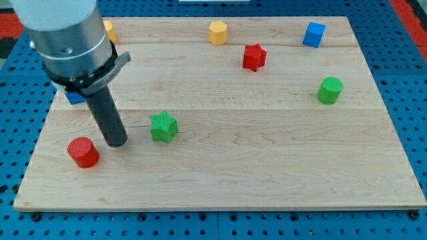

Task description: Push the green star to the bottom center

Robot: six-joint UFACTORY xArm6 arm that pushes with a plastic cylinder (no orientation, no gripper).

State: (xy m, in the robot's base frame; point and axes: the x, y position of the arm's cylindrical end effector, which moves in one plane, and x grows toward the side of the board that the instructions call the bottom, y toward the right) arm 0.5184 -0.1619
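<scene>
The green star (163,127) lies on the wooden board (267,167) left of centre, in the lower half. My tip (117,143) rests on the board just left of the star, a short gap apart. A red cylinder (83,152) stands left of and slightly below my tip.
A blue block (75,97) is partly hidden behind the arm at the left. A yellow block (108,30) peeks out at the top left. A yellow hexagon (217,32), red star (254,57), blue cube (313,34) and green cylinder (329,91) lie in the upper and right areas.
</scene>
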